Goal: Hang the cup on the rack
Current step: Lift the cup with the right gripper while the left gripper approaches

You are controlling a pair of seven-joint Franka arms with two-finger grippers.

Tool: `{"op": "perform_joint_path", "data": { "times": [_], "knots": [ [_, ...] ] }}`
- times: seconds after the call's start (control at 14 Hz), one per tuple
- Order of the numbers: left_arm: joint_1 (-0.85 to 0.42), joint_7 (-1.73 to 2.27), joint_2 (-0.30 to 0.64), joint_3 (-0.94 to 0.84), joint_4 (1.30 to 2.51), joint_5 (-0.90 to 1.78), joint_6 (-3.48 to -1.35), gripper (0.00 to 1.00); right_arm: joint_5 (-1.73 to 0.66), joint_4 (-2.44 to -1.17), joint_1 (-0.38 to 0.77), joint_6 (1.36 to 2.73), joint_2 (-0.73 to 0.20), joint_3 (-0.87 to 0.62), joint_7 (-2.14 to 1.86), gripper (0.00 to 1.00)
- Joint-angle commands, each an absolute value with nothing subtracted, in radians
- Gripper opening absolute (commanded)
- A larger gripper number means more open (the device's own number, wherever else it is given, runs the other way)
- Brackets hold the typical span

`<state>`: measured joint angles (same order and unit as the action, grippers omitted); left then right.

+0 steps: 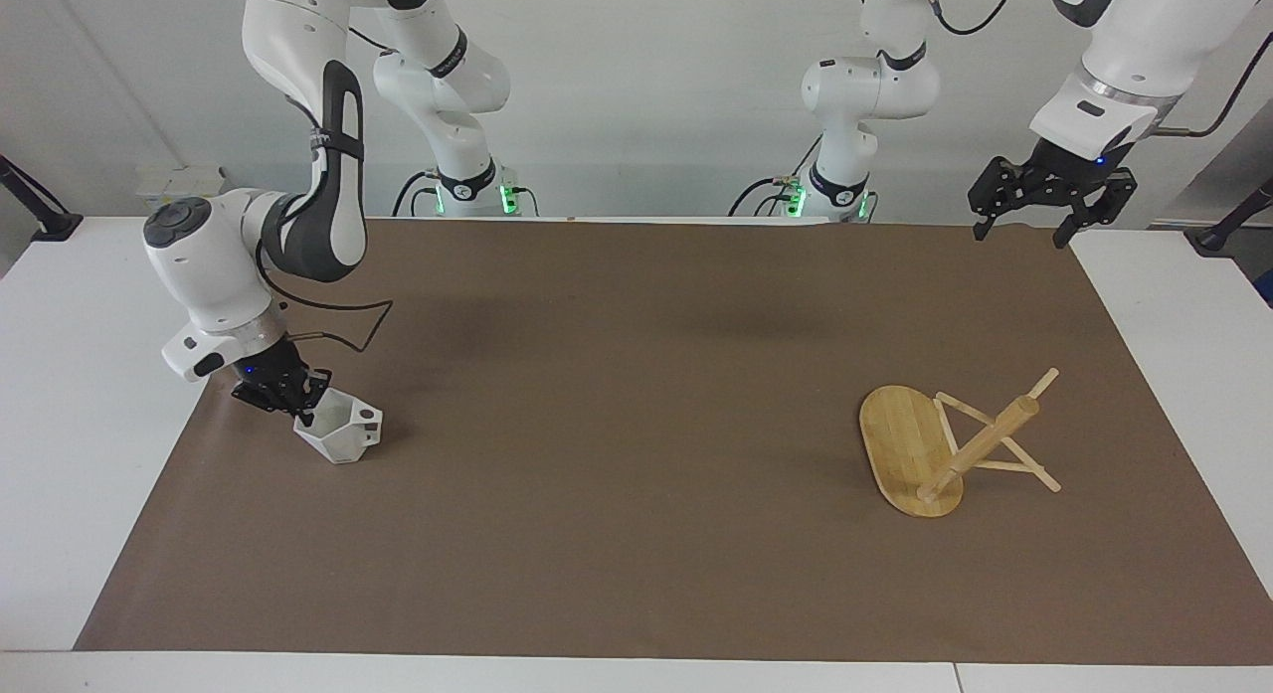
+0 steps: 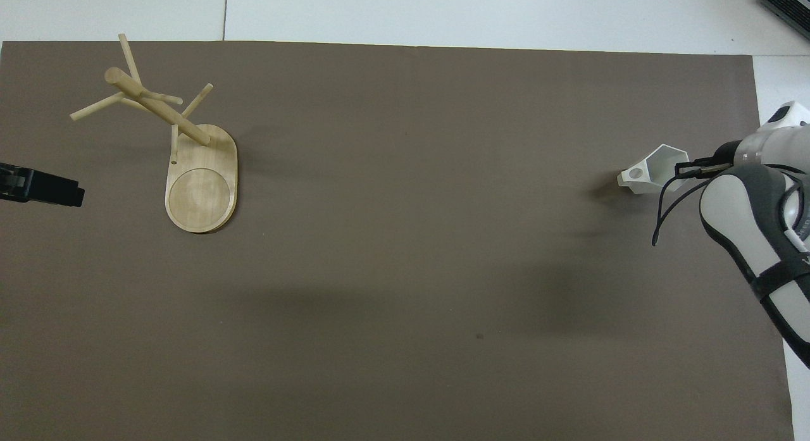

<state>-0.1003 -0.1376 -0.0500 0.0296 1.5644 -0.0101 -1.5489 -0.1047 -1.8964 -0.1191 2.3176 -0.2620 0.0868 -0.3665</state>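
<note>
Clamped on the rim of the cup (image 1: 339,436): the jaws of the right gripper (image 1: 298,407), one finger inside the mouth and one outside, on the side away from the tab handle. Cup at the right arm's end of the counter (image 1: 617,534), well apart from the rack (image 1: 950,442), apparently tilted and just off the brown mat (image 2: 405,251), though contact underneath cannot be told for sure. Handle with its round hole pointed toward the rack, away from the jaws.

Rack at the left arm's end, upright on its oval base, central post leaning in the camera's perspective, thin pegs sticking out in several directions. From the cup, a long carry along the counter's length toward the rack; handle hole leading, so probably little turning needed before threading onto a peg. Peg angle against the hole likely the tight part.

Left gripper (image 1: 1050,198) waiting high over the mat's edge, on the robots' side of the rack, jaws spread and holding nothing; much nearer the rack than the right gripper, yet not the one carrying.

No brand, label or readable writing anywhere on cup, rack or mat.
</note>
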Motion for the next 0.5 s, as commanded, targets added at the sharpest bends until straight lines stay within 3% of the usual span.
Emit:
{"op": "perform_joint_path", "data": {
  "times": [0.0, 0.43],
  "knots": [
    [-0.110, -0.140, -0.074, 0.037, 1.591, -0.002, -1.566, 1.00, -0.115, -1.827, -0.120, 2.217, -0.252, 0.074, -0.348, 0.00],
    [-0.117, -0.147, -0.074, 0.028, 1.595, -0.002, -1.575, 1.00, -0.115, -1.600, -0.117, 1.869, -0.209, -0.018, -0.345, 0.00]
  ]
}}
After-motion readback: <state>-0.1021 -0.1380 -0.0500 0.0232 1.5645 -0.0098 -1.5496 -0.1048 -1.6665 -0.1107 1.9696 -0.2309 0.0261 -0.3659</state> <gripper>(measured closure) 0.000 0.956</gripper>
